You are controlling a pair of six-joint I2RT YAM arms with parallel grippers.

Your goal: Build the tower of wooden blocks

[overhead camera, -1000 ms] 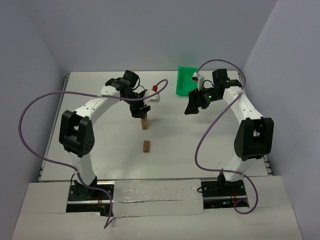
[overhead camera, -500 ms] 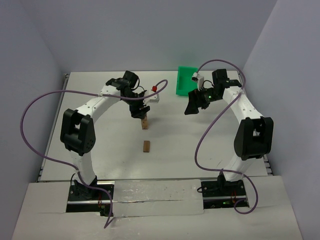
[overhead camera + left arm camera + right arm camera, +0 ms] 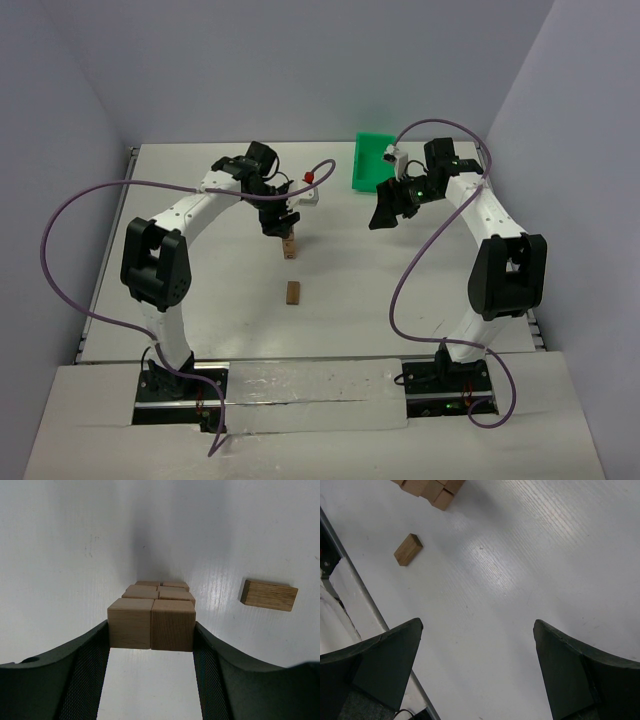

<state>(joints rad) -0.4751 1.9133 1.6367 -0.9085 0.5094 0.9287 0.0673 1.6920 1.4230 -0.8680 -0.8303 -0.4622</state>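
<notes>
The tower [image 3: 289,246] of tan wood blocks stands mid-table, just under my left gripper [image 3: 280,225]. In the left wrist view its layers are pairs of cubes side by side, and my left gripper [image 3: 151,630] is shut on the top pair of wood blocks [image 3: 151,624], one finger against each outer face. One loose flat block [image 3: 293,292] lies on the table nearer the arm bases, and shows again as the block [image 3: 268,594] to the tower's right. My right gripper [image 3: 385,212] hangs open and empty right of the tower, and its wrist view shows the gripper [image 3: 477,625] over bare table.
A green bin [image 3: 375,160] sits at the back of the table, behind the right gripper. The right wrist view catches the tower's edge [image 3: 430,489] and the loose block [image 3: 408,549] at upper left, with the table's edge rail [image 3: 350,582] to the left.
</notes>
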